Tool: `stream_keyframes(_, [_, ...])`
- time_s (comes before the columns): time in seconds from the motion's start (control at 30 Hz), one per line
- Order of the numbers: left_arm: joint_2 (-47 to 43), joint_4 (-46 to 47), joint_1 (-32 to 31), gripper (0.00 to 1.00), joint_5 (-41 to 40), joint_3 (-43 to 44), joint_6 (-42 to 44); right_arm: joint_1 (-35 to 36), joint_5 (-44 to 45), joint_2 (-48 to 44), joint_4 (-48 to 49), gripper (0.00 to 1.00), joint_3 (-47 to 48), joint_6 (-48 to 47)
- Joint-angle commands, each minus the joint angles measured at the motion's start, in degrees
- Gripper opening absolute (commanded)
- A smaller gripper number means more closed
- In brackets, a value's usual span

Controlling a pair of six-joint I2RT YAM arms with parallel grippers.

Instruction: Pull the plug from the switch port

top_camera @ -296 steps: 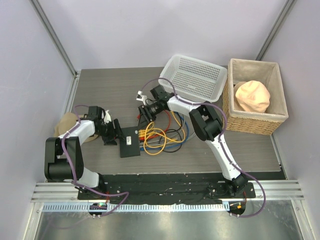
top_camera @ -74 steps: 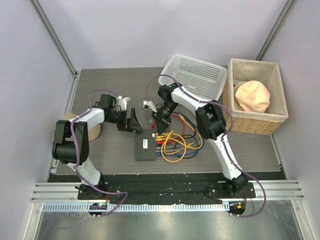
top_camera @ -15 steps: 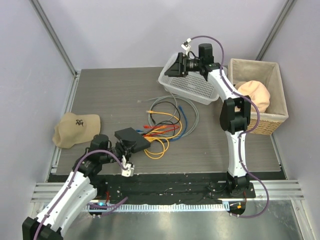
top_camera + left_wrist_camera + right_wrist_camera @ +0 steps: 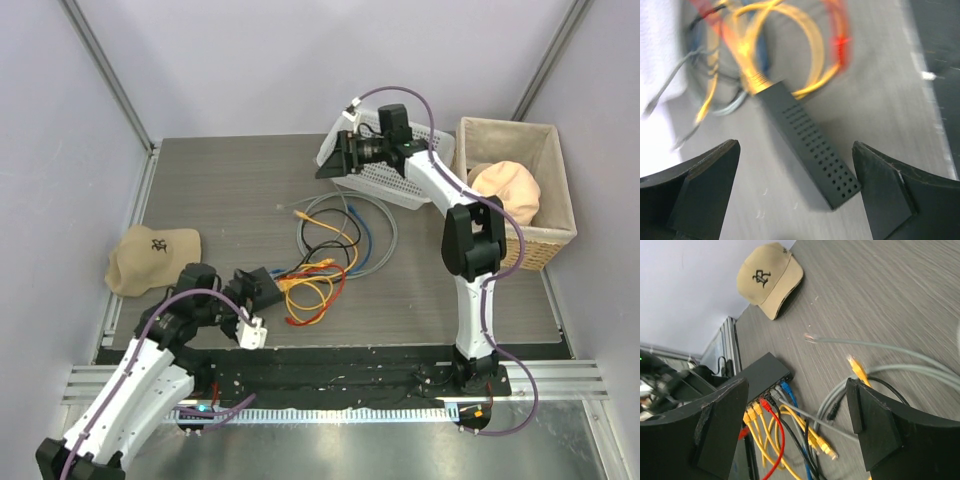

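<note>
Plainly, the switch (image 4: 810, 150) lies between parted fingers (image 4: 705, 190) of the left pincer (image 4: 794, 144).

In the top view, the switch (image 4: 266, 283) is up off the table (image 4: 230, 190) at lower left of centre. The cables (image 4: 325, 255) are running from its right edge and looping up toward the middle of the frame. The cap (image 4: 150, 258) is resting near the table's left edge, left of the switch and apart from it. The mesh basket (image 4: 395, 180) is sitting at upper centre-right. The wicker basket (image 4: 510, 250) is standing just beside it on the right, with a rounded lump (image 4: 505, 190) lying in it.
</note>
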Motion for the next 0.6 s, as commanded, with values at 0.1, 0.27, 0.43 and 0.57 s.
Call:
stream_keyframes(0.1, [-2.14, 0.34, 0.22, 1.0, -12.52, 17.67, -31.68, 8.27, 1.78, 1.47, -1.48, 0.88, 6.35, -6.83])
stream_keyframes(0.27, [4.35, -3.96, 0.22, 1.0, -23.52, 26.14, -49.12, 12.23, 1.08, 4.73, -2.44, 0.87, 7.77, -7.97])
stream_keyframes(0.43, [21.28, -16.76, 0.22, 0.62, -12.68, 35.28, -57.23, 13.11, 2.05, 6.66, -4.55, 0.87, 9.0, -9.2])
stream_keyframes(0.57, [31.07, -25.06, 0.22, 0.0, -6.13, 36.88, -55.31, 13.11, 2.92, 6.49, -7.19, 0.86, 8.12, -11.66])
